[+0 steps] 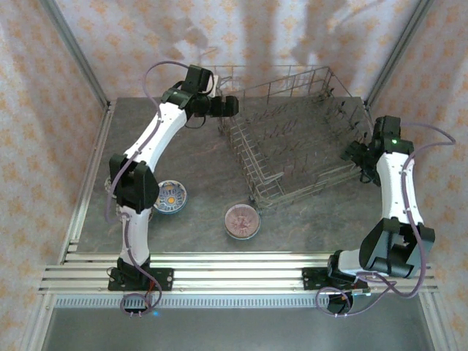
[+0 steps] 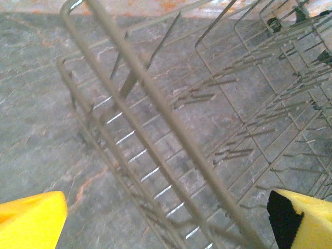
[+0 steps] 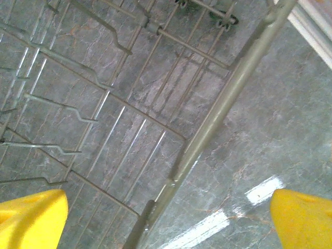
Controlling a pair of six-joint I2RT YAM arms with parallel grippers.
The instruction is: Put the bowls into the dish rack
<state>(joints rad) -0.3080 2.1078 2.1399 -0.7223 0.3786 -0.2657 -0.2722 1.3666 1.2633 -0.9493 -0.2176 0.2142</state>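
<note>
Both open and empty: left gripper (image 1: 228,104) over left rim of dish rack (image 1: 292,139), right gripper (image 1: 356,152) over right rim. Pink bowl (image 1: 242,221) and blue-orange bowl (image 1: 172,196) outside rack, latter partly behind left arm (image 1: 135,183).

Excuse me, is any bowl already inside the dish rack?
No, the dish rack holds no bowl; the blue bowl and the pink bowl rest on the table.
</note>
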